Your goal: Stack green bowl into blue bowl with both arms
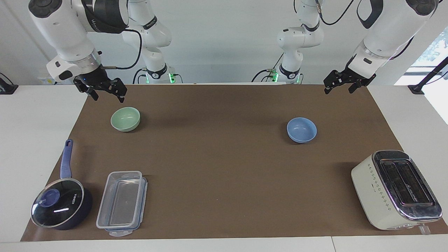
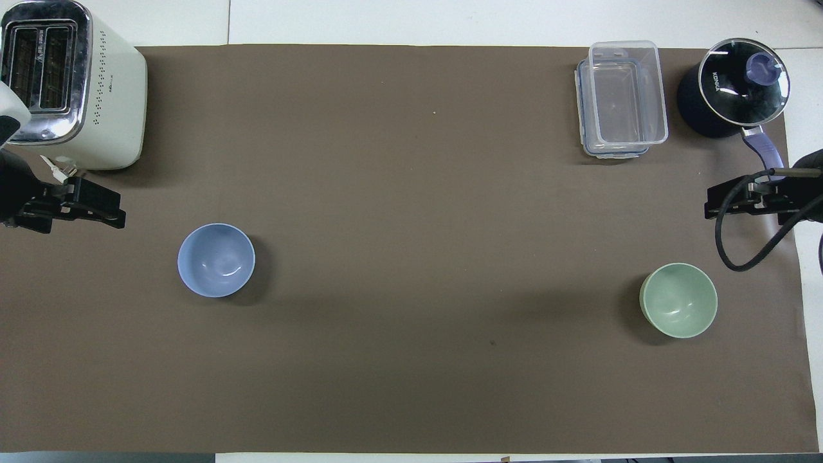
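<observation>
Right gripper [image 1: 106, 91]: fingers spread, holding nothing, raised high over the mat's right side.
Left gripper [image 1: 338, 84]: fingers apart, holding nothing, raised high over the mat's left side.
Green bowl [image 1: 125, 119]: upright at the right arm's end.
Blue bowl [image 1: 301, 130]: upright at the left arm's end, well apart from it.
Risk: smooth thin rims; a shallow pinch could likely tip or drop 1 bowl.
Room: wide bare mat [image 1: 217, 157] between the 2 bowls; saucepan [image 1: 61, 203], clear container [image 1: 122, 203] and toaster [image 1: 395, 189] sit farther out.
</observation>
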Action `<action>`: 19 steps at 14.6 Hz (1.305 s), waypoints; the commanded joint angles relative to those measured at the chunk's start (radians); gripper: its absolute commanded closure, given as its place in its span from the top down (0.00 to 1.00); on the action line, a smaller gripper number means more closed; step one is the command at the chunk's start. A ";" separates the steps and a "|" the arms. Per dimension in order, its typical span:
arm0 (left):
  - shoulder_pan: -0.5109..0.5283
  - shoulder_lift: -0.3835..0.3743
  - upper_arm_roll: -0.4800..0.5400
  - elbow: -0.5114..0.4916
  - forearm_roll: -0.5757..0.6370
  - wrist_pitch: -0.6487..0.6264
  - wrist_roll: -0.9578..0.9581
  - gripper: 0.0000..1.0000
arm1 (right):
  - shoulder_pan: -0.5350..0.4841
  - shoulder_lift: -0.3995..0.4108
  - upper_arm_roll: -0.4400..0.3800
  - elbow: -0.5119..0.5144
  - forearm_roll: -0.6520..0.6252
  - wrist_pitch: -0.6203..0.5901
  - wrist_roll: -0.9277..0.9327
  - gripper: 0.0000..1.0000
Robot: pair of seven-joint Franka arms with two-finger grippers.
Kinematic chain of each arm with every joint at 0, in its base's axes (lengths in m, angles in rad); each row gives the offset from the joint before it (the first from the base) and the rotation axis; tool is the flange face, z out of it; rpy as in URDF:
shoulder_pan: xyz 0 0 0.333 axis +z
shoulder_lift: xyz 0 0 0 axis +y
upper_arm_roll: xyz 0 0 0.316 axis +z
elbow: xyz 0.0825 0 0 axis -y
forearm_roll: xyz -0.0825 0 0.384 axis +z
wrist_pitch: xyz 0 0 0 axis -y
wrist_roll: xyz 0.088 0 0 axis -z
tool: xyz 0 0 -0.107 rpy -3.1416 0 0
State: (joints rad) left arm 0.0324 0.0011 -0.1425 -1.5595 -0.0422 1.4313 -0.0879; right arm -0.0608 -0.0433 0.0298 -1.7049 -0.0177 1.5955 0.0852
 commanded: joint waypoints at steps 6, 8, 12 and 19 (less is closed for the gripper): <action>-0.003 -0.018 -0.003 -0.008 0.024 0.001 0.010 1.00 | -0.005 -0.018 0.005 -0.018 0.013 0.007 0.005 1.00; -0.002 -0.020 -0.003 -0.013 0.024 0.009 0.008 1.00 | -0.004 -0.020 0.005 -0.018 0.013 0.009 0.008 1.00; 0.007 -0.041 -0.003 -0.065 0.024 0.058 0.010 1.00 | -0.010 -0.021 0.007 -0.022 0.013 0.011 0.005 1.00; 0.037 -0.101 0.008 -0.462 0.024 0.413 0.124 1.00 | -0.014 -0.036 0.007 -0.068 0.010 0.064 -0.002 1.00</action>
State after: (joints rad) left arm 0.0478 -0.0342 -0.1367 -1.8490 -0.0367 1.7217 -0.0306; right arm -0.0595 -0.0455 0.0313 -1.7145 -0.0177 1.6167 0.0852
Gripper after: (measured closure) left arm 0.000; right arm 0.000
